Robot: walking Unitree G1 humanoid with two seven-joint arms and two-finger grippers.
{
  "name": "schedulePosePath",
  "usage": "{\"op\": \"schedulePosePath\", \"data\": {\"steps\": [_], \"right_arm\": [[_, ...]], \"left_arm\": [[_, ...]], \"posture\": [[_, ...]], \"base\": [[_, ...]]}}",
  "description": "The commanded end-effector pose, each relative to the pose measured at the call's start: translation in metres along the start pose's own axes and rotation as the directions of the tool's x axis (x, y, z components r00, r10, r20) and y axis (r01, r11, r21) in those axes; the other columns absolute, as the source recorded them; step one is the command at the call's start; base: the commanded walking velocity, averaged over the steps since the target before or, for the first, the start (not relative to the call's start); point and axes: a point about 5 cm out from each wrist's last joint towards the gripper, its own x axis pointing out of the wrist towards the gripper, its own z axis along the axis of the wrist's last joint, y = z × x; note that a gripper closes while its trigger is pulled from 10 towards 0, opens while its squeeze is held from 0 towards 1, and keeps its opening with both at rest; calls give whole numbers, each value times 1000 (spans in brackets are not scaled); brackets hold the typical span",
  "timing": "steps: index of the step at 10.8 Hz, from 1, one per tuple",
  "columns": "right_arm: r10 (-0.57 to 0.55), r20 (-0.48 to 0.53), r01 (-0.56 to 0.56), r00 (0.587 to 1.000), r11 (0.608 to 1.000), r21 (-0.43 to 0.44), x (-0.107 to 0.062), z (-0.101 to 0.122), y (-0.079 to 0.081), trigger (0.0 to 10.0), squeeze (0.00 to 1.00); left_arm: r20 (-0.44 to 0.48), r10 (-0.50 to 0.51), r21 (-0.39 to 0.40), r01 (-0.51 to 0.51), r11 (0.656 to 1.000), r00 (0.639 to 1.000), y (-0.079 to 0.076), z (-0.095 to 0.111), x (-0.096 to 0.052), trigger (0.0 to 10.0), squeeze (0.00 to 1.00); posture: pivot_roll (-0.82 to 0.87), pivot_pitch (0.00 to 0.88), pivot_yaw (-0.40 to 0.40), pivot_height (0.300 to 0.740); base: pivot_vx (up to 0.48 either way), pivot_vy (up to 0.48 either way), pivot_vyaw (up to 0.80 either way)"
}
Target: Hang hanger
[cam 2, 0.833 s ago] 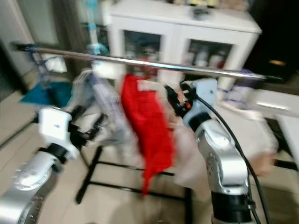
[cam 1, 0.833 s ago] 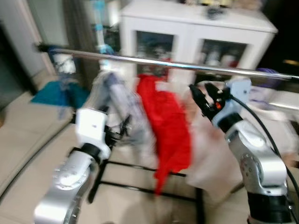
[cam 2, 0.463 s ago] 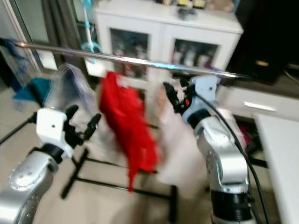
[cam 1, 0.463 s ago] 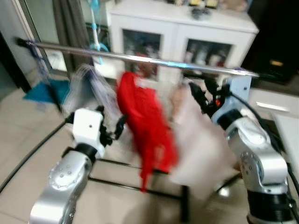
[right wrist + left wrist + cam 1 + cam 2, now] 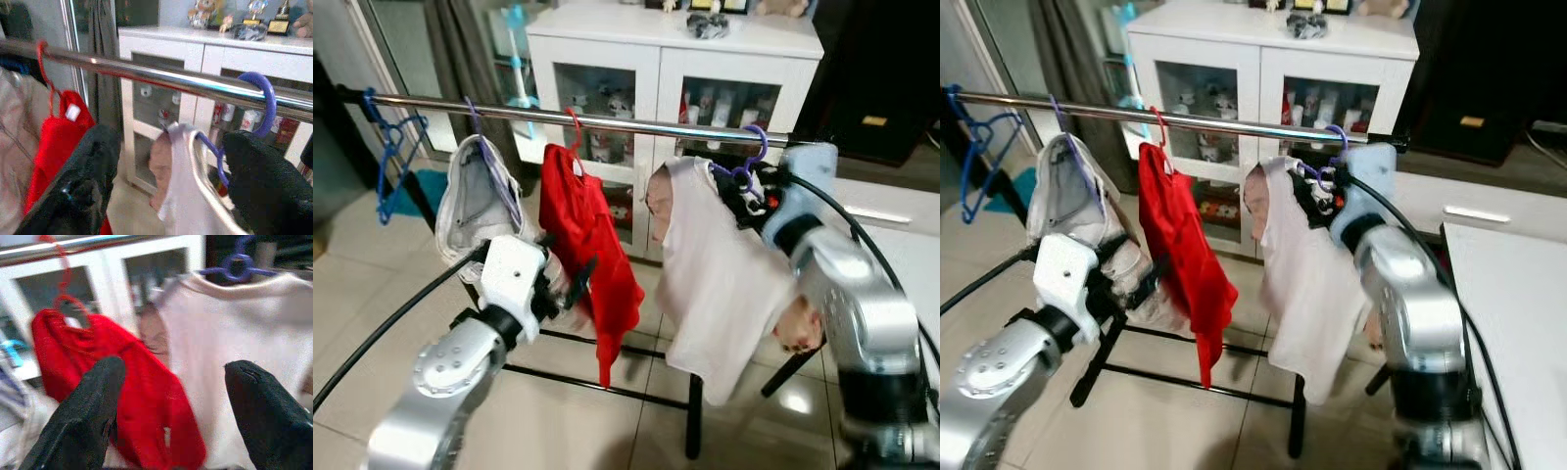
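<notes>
Left gripper: nearest the camera, raised low in front of the rack, just beside the lower part of the red garment; its fingers stand apart with nothing between them.
Right gripper: up at the rail's right end, close against the purple hanger; in the right wrist view its fingers are spread wide, one on each side of the hanger's neck, gripping nothing.
Purple hanger: the task's thing; its hook is over the rail near the right end, and it carries the pale pink shirt.
Pale pink shirt: hangs down from the purple hanger, rightmost garment on the rack, with a brownish-pink sleeve on the part turned left.
Red garment: on a red hanger, hooked over the middle of the rail, between the pink shirt and the white garment.
White garment: further left on the rail, on a thin purple hanger.
Blue hanger: bare, at the rail's far left end.
Rack base: black bars resting on the tiled floor.
White cabinet: behind the rack, with glass doors showing small items inside; trinkets stand on its top.
Tabletop: white, at the right edge beside the robot's right arm.
</notes>
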Motion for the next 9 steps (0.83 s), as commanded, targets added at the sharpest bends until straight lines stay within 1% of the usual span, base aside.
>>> {"op": "schedulePosePath", "data": {"steps": [1,3,4,5,6,7,9], "right_arm": [[-23,-46,22,999,1000,-22,8,-3,-5,10000,1000],[-104,-85,98,991,993,-67,16,-1,-26,10000,1000],[-101,-94,95,990,993,-69,17,1,-32,10000,1000],[-47,-139,38,989,997,-65,22,-2,-39,10000,1000],[-62,-172,52,983,997,-64,27,-6,-48,10000,1000],[-99,-186,92,978,995,-49,32,-4,-61,10000,0],[-74,-200,72,977,997,-18,33,-1,-66,10000,0]], "left_arm": [[10,-81,-8,81,997,997,-6,4,-2,10000,0],[8,-159,-19,159,987,987,-12,6,-2,10000,0],[2,-168,-14,168,986,986,-12,6,-3,10000,0],[-4,-171,-15,171,985,985,-9,5,-3,10000,0],[-4,-199,-20,199,980,980,-10,6,-3,10000,0],[-17,-212,-15,211,977,977,-10,6,-5,10000,0],[-18,-213,-25,213,977,977,-11,5,-6,10000,0]], "posture": [[-79,0,35,740],[-73,0,28,740],[-73,0,25,740],[-76,0,26,740],[-72,0,24,740],[-70,0,21,740],[-68,0,9,740]], "base": [[0,0,0],[0,0,0],[0,0,0],[0,0,0],[0,0,0],[0,0,0],[0,0,0]]}}
